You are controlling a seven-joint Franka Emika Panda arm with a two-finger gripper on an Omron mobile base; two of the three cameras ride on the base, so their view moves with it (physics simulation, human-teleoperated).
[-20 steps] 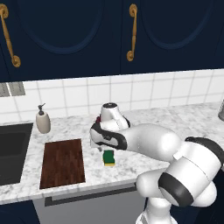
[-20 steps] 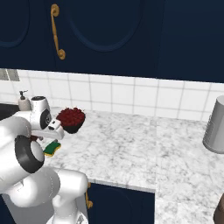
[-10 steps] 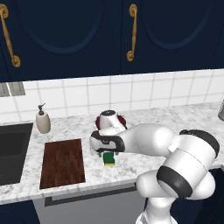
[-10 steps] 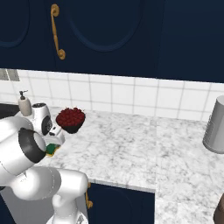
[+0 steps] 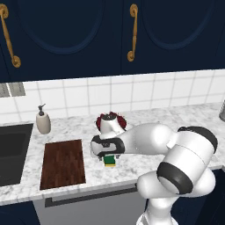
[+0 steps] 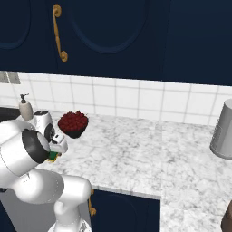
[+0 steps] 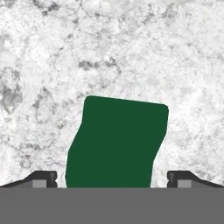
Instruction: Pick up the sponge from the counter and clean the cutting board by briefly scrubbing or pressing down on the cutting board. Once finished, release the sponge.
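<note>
Hovering low over the marble surface point(image 5: 145, 121), the gripper point(image 5: 109, 154) points straight down at the sponge point(image 5: 109, 161). In the hand view the sponge's point(image 7: 117, 144) dark green top lies between the two fingertips point(image 7: 41, 178), which stand spread wide on either side with a clear gap to the sponge at each edge, so the gripper is open and holds nothing. The sponge rests flat on the surface, its yellow layer showing at the bottom in the left base view. From the sponge, the cutting board point(image 5: 63, 163) lies at 9 o'clock, near but apart. A bowl of red fruit point(image 6: 73, 124) sits at 12 o'clock just behind the hand, and a soap dispenser point(image 5: 42, 120) stands at about 10 o'clock, beyond the board's far corner beside the black sink point(image 5: 13, 151).
</note>
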